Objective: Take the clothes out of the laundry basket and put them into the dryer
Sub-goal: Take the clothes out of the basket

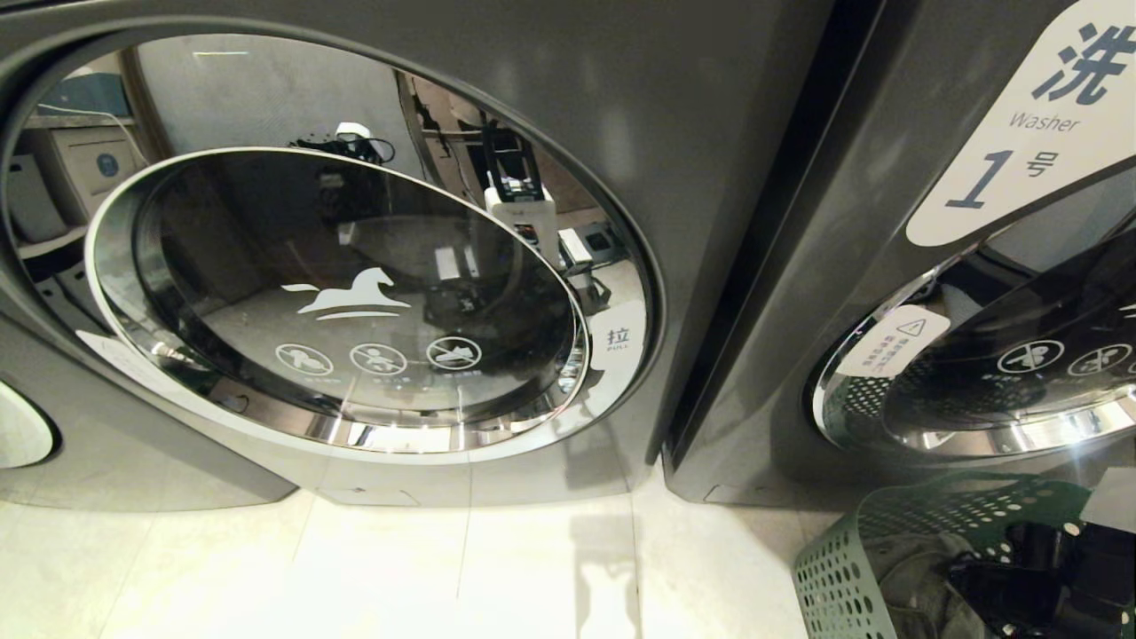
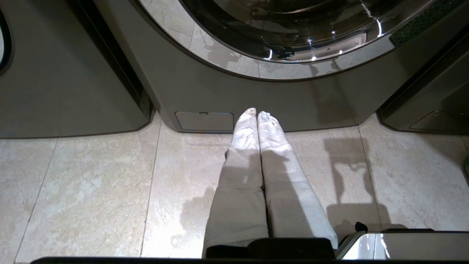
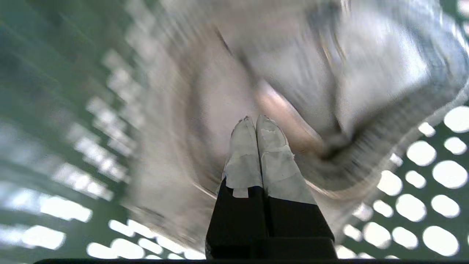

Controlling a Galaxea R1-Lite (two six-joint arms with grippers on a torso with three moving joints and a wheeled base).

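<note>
The green perforated laundry basket stands on the floor at the lower right, before the machine marked Washer. Grey clothes lie in it, and my dark right arm reaches down into it. In the right wrist view, my right gripper is shut, its taped tips against pale grey clothes inside the basket. No cloth shows between the fingers. The dryer fills the left of the head view, its round glass door shut. My left gripper hangs shut over the floor before that machine's base.
The washer with its label stands right beside the dryer, a dark gap between them. A third machine's corner stands beyond on the other side. Pale floor tiles run in front of the machines.
</note>
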